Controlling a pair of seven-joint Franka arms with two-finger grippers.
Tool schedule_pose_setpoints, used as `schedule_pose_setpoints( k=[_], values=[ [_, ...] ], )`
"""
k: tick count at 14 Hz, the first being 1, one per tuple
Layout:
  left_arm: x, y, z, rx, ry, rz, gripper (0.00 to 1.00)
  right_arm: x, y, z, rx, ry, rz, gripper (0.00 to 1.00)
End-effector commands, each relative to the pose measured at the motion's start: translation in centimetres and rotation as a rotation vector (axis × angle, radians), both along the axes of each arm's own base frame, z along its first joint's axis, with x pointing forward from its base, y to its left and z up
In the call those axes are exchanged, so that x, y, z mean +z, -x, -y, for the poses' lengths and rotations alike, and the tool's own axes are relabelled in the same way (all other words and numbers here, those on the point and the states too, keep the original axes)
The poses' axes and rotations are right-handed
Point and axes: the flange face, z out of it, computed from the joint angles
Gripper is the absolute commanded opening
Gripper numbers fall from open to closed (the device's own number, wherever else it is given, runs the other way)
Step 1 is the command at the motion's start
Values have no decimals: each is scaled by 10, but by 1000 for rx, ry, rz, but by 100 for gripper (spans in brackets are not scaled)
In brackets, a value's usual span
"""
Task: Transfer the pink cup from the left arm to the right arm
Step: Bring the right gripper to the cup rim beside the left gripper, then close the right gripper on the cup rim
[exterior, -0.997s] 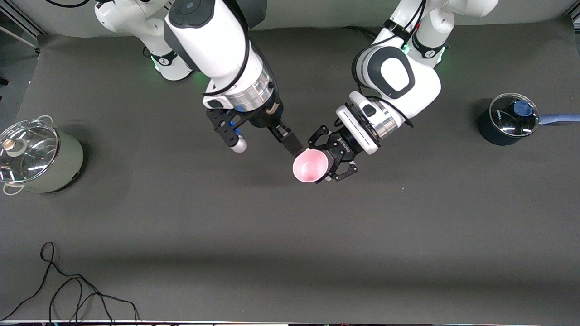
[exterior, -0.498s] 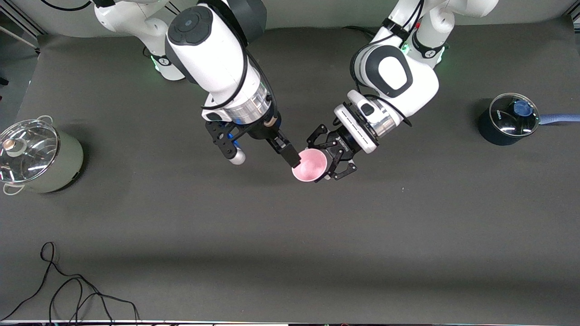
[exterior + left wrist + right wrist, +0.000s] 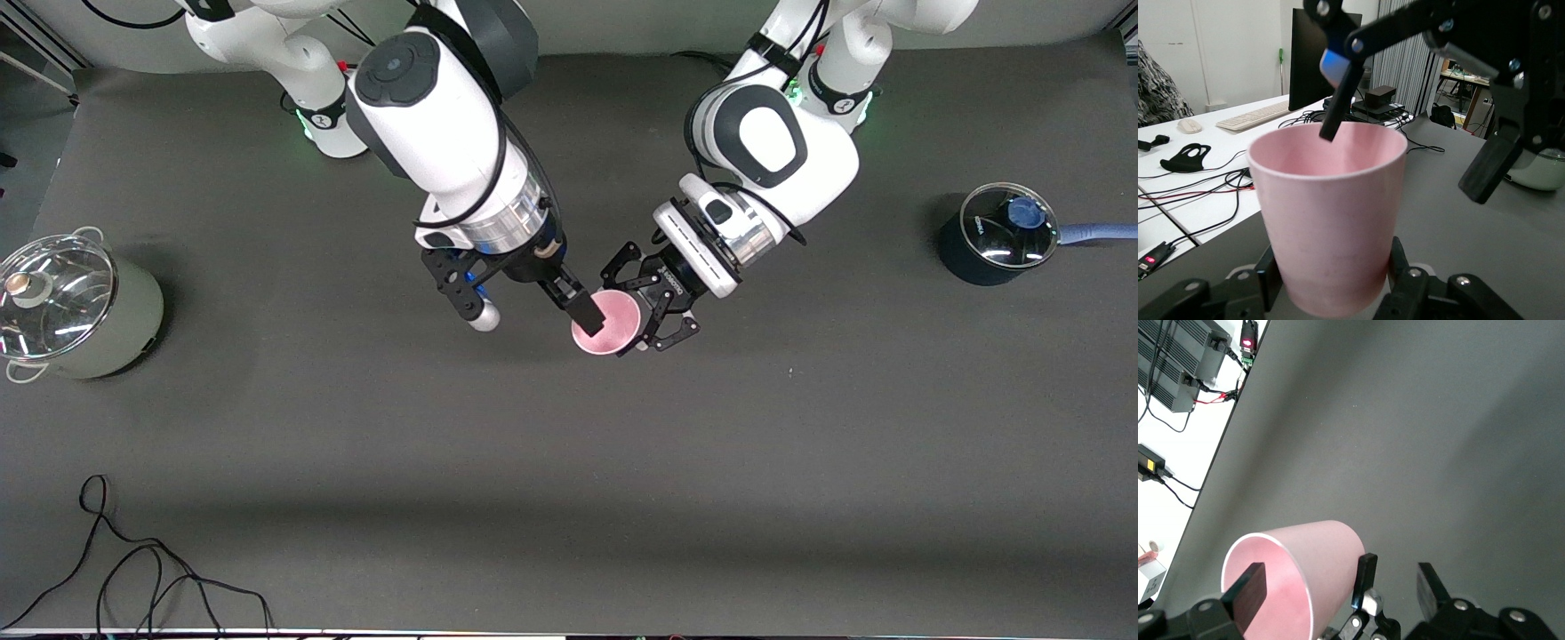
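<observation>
The pink cup (image 3: 612, 336) (image 3: 1328, 213) (image 3: 1305, 570) hangs over the middle of the table, its mouth tipped up toward the front camera. My left gripper (image 3: 635, 322) (image 3: 1333, 279) is shut on the cup's lower wall, one finger on each side. My right gripper (image 3: 591, 320) (image 3: 1338, 579) (image 3: 1401, 162) is open and straddles the rim. One of its fingers (image 3: 1245, 597) is inside the cup's mouth. Its second finger sits outside the wall and is apart from it. The grey round-tipped rod (image 3: 484, 318) sticks out beside the right wrist.
A pale green pot with a glass lid (image 3: 80, 307) stands at the right arm's end of the table. A dark blue glass-lidded pot (image 3: 996, 236) stands at the left arm's end. A black cable (image 3: 133, 578) lies near the front edge.
My right arm has come in toward the cup; its finger has gone from the rim's edge to inside the mouth. The left gripper and cup have barely shifted.
</observation>
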Motion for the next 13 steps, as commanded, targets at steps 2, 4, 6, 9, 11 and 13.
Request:
schedule_pose_setpoints(
  k=[2,4,6,9,11,13],
  values=[
    [7,8,-2,19,4,-3,40,-18,1,-17,40,0,-16,100],
    [7,9,-1,17,4,-3,40,-25,4,-20,46,8,-35,95],
    [7,9,-1,17,4,-3,40,-27,4,-19,48,16,-43,9],
    [7,9,-1,17,4,-3,42,-26,5,-20,51,16,-41,0],
    [7,9,-1,17,4,-3,43,-24,5,-20,52,14,-38,0],
    [6,8,-1,17,3,-5,47,-21,3,-17,68,13,-29,0]
  ],
)
